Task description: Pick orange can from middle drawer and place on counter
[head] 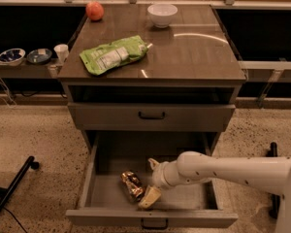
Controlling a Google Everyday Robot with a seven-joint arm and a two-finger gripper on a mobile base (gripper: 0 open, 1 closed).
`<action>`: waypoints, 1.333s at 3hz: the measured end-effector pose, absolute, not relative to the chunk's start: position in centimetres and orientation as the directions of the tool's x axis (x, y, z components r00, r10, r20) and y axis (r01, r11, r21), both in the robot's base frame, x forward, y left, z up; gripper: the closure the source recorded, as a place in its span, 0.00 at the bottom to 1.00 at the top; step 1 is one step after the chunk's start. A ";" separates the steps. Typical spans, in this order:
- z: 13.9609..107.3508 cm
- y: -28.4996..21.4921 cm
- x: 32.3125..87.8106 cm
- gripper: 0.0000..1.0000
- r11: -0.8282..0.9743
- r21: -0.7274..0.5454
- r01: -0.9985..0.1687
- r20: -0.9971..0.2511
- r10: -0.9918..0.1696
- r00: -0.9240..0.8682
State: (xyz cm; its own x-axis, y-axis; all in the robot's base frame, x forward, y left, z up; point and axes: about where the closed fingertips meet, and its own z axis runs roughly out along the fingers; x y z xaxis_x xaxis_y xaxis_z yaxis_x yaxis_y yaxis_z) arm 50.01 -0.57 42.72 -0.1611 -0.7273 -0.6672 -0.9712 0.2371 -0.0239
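Observation:
The orange can (132, 185), shiny gold-orange with dark patches, lies on its side on the grey floor of the open middle drawer (99, 191), left of centre. My gripper (151, 181) reaches into the drawer from the right on a white arm. Its jaws are open, one cream finger (150, 197) near the drawer front just right of the can and the other (153, 164) farther back. The gripper sits right beside the can and holds nothing. The counter (184, 52) is the dark brown cabinet top above the drawers.
On the counter lie a green pouch (112, 56), a red-orange fruit (94, 10) at the back left and a white bowl (162, 14) at the back. The upper drawer (152, 115) is shut. Small bowls and a cup (61, 52) sit on a shelf at left.

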 end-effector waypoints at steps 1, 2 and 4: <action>40.6 1.1 50.4 0.00 0.249 0.014 -0.969 -0.679 -0.709 -0.191; 39.3 1.7 50.2 0.00 0.273 0.046 -0.961 -0.673 -0.703 -0.232; 40.8 1.9 49.8 0.04 0.282 0.042 -0.959 -0.670 -0.704 -0.236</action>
State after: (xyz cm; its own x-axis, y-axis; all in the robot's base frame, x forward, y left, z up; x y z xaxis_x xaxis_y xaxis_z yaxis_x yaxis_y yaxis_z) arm 49.82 1.91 40.81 -0.2364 -0.7039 -0.6697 -0.9586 0.2817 0.0423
